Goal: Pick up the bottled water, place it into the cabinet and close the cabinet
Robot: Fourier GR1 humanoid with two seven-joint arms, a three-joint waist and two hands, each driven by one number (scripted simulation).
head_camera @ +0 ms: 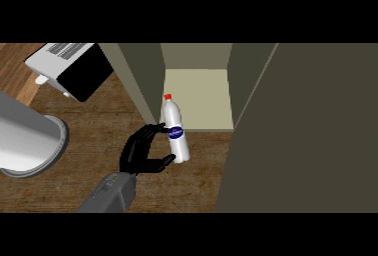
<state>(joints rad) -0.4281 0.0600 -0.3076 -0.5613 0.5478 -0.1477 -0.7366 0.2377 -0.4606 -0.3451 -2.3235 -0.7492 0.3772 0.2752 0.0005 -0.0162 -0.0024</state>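
- Your left hand [144,150] is open beside the bottled water [176,131] — fingers and thumb not closed round it, its red cap pointing to 12 o'clock.
- The bottle sits near picture centre, its cap end just over the front lip of the cabinet [198,95] shelf, its base on the counter [88,125].
- Progress, as I judge it: pick-up underway, not finished — the bottle is not yet inside, but stands on the counter in front of the cabinet.
- Left to do: grasp it, carry it toward 12 o'clock onto the pale shelf, let go, then swing the cabinet door [310,130] shut.
- The door stands open, a big dark olive panel filling 3 to 5 o'clock.
- Right hand: not visible, so you can't tell its fingers.
- Surface: dark brown wood-grain counter.
- At 10 o'clock, a white toaster oven [70,67] with a black front.
- At 8–9 o'clock, a large grey metal pot [26,137], partly cut by the edge.
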